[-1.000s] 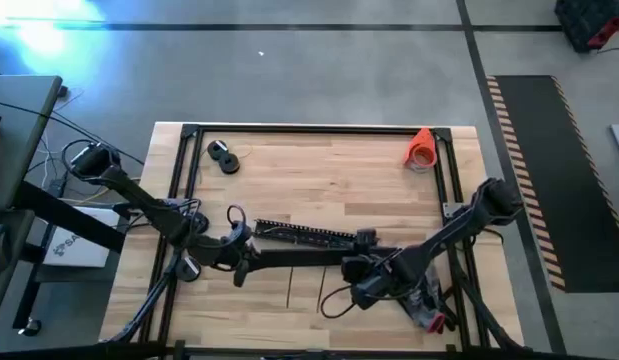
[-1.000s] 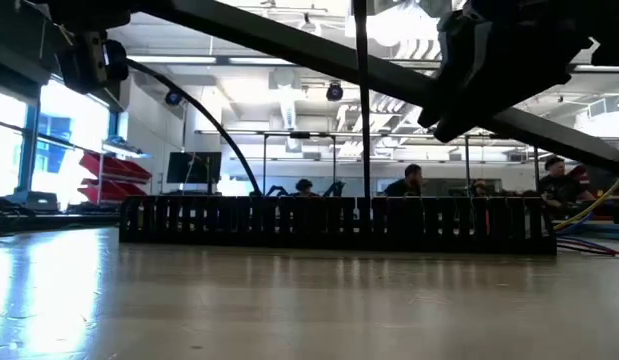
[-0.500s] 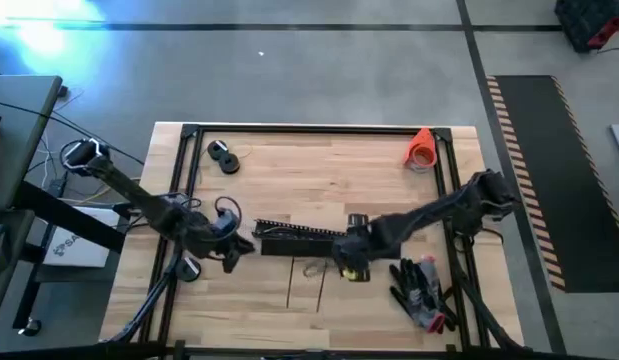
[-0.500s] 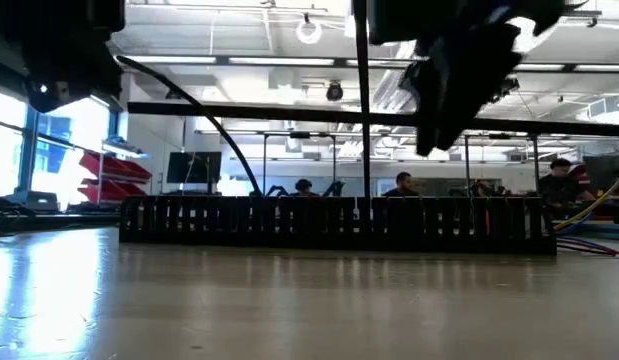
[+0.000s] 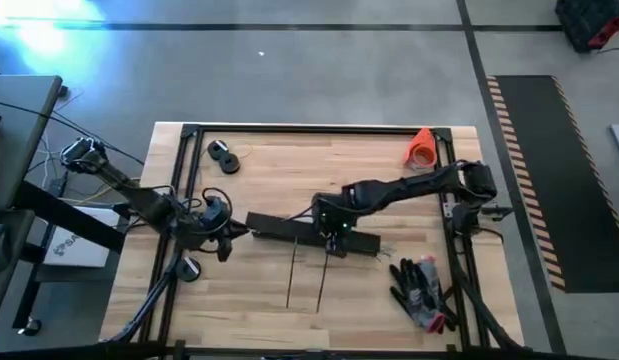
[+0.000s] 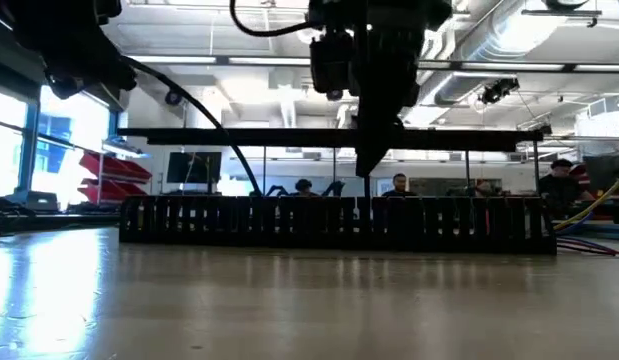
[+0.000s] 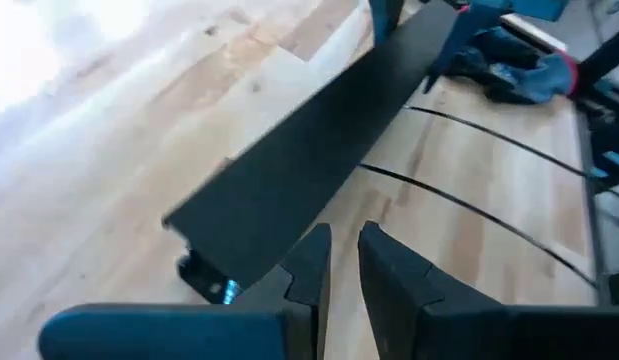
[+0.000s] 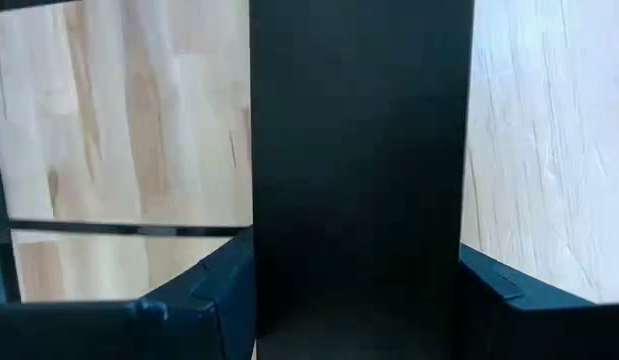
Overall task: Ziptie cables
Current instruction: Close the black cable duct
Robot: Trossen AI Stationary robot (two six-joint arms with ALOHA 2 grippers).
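Nearest the front edge of the table: two black zip ties, side by side and unused, laid out within reach for the binding step. Just to their right, a heap of gloves, clear of the work.

At mid-table, the right gripper: clamps a long flat black cover across its width, one finger on each long edge. Holds it level and raised above the slotted black channel, judged so as to open or close the channel. Just off the cover's left end, the left gripper: fingers drawn almost together on nothing, aimed along the cover, seemingly placed to steady that end.

Only thin ends of the cables in sight, sticking out from under the cover's right end; the rest probably lying in the channel beneath the cover. If so, long axis along the channel, left to right across the table. Cannot tell which way their other ends point.

Farther back, two black tape rolls and an orange cone by the far edge. Beyond the table, seated people in the room.
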